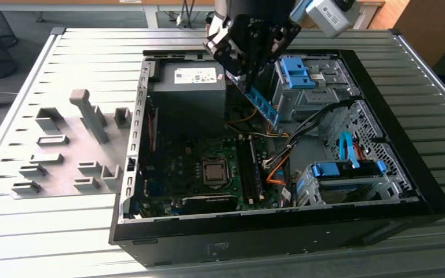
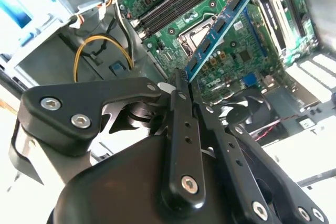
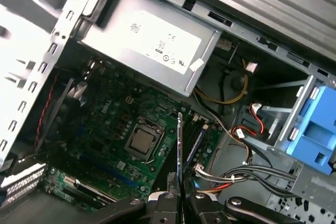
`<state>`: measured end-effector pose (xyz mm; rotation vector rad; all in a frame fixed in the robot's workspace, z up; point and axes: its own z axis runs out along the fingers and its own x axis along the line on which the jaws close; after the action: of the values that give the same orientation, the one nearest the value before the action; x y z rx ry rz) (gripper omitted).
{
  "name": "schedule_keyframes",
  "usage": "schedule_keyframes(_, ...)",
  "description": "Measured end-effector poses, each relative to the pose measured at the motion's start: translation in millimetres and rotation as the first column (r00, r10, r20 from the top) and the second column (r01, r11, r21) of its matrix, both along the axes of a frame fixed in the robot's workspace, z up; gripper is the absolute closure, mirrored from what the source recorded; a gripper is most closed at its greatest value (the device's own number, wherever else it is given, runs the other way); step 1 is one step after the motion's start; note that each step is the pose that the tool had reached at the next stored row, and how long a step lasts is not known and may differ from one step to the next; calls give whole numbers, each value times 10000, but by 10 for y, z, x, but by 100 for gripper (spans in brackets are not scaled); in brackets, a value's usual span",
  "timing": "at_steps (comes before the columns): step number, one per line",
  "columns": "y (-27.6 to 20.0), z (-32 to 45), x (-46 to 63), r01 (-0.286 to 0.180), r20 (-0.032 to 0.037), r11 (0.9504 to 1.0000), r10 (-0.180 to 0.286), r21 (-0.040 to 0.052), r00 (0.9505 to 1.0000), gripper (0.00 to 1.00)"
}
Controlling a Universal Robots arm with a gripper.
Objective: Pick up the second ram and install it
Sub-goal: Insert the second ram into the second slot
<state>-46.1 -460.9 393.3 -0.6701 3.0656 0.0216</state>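
One claw (image 2: 178,81) holds the second ram (image 2: 223,22) clear above motherboard (image 2: 223,62).

Clear air between second ram (image 1: 259,104) and memory slots (image 1: 250,168); power supply (image 1: 188,87), drive cage (image 1: 315,84), cables (image 1: 280,165) flank.

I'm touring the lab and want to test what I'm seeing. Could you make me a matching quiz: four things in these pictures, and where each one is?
Things:
1. second ram
2. grey holder blocks
3. power supply box
4. processor socket

Places:
A. middle of the green motherboard
B. on the table, outside the case
C. clamped in the gripper, above the motherboard
D. against the case wall, white label on top

Pairs: 1-C, 2-B, 3-D, 4-A.
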Motion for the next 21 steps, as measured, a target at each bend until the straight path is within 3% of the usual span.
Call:
schedule_keyframes(6, 0, -27, 0, 1090, 0, 9940, -1090, -1, 9940, 86)
schedule_keyframes(11, 0, -49, 0, 1994, 0, 9799, -1994, -2, 9799, 86)
schedule_keyframes(16, 0, -68, 0, 2876, 0, 9578, -2876, -5, 9578, 86)
schedule_keyframes(21, 0, -87, 0, 3739, 2, 9275, -3739, -10, 9275, 86)
